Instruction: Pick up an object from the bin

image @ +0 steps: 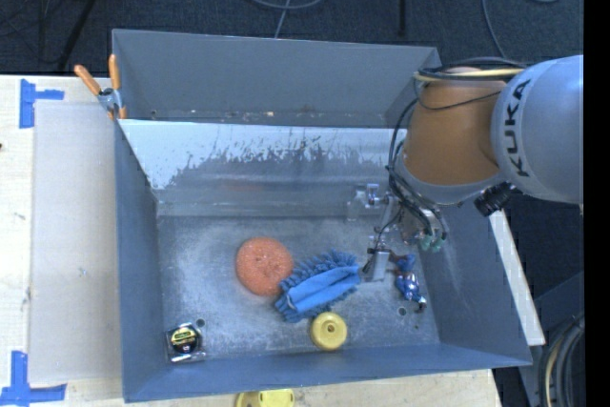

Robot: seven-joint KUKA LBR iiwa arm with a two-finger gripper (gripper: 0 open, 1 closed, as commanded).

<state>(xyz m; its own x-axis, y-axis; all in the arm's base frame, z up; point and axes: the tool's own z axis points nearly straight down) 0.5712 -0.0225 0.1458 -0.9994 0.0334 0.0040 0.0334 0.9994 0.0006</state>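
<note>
- The tool [377,264] hangs low in the bin [286,91], well to the right of the orange pad [263,265] and level with it.
- Whether the tool is released or clenched cannot be told, and nothing can be seen gripped in it.
- The arm [543,129], with its orange cover [453,133], stands up and to the right of the pad, over the bin's right wall.
- The duster [315,287], blue and shaggy, lies just right of the pad and a little lower. Its near end touches or just overlaps the pad's lower right edge.
- The duster's long axis runs slantwise: its lower left end sits under the pad's right side, and its upper right end points away from the pad, up towards the tool.
- That upper right end is just under or against the tool; which of the two cannot be told.
- Count of loose things: five, one of each kind.
- One pad: round, flat and orange, on the bin floor.
- One duster, as told above.
- One yellow disc [329,330], round with a hub at its middle, below and right of the pad, just beyond the duster's lower edge.
- One tape measure [184,339], black and yellow, below and left of the pad, well apart from it, near the front wall.
- One small blue bit [411,287], farthest right of the pad, past the tool and slightly lower; its kind cannot be made out.
</note>
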